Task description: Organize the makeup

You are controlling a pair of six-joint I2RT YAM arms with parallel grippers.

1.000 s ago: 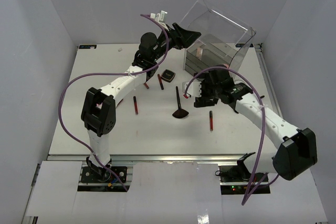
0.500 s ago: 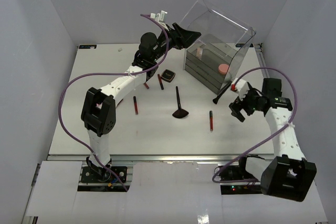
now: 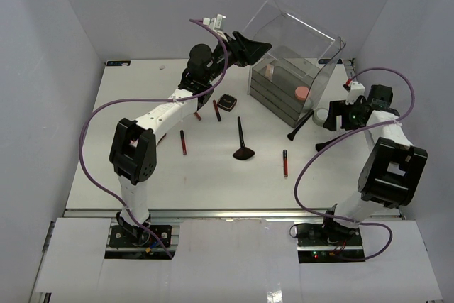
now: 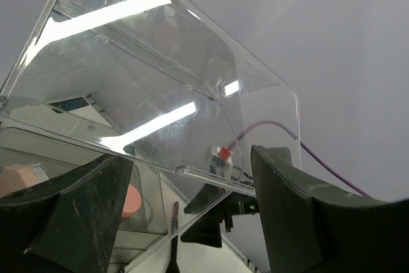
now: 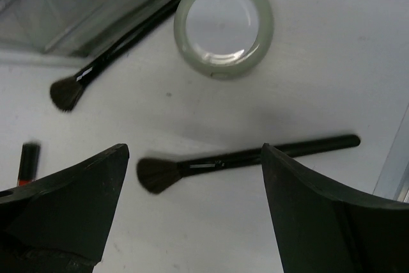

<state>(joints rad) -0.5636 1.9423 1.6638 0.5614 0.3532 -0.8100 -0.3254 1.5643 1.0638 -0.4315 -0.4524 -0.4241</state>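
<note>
My left gripper (image 3: 252,46) is open at the raised clear lid (image 3: 291,30). In the left wrist view (image 4: 192,158) the lid's edge (image 4: 211,176) lies between the spread jaws. My right gripper (image 3: 339,115) is open and empty above a black brush (image 5: 249,155), which lies between the jaws in the right wrist view (image 5: 193,151). A second brush (image 5: 108,68) leans by the box. A fan brush (image 3: 242,143), dark-red pencils (image 3: 285,163) (image 3: 183,142) and a square black compact (image 3: 227,102) lie mid-table. A pink puff (image 3: 302,93) sits in the box.
The clear drawer box (image 3: 280,90) stands at the back right with its lid tilted up. A round white jar (image 5: 223,23) lies beside the box, near the brushes. The table's right rail (image 3: 362,115) runs close behind my right gripper.
My right arm has swung from the middle of the table out to the right back, and now hangs over the brush. The left arm and lid have not moved.
</note>
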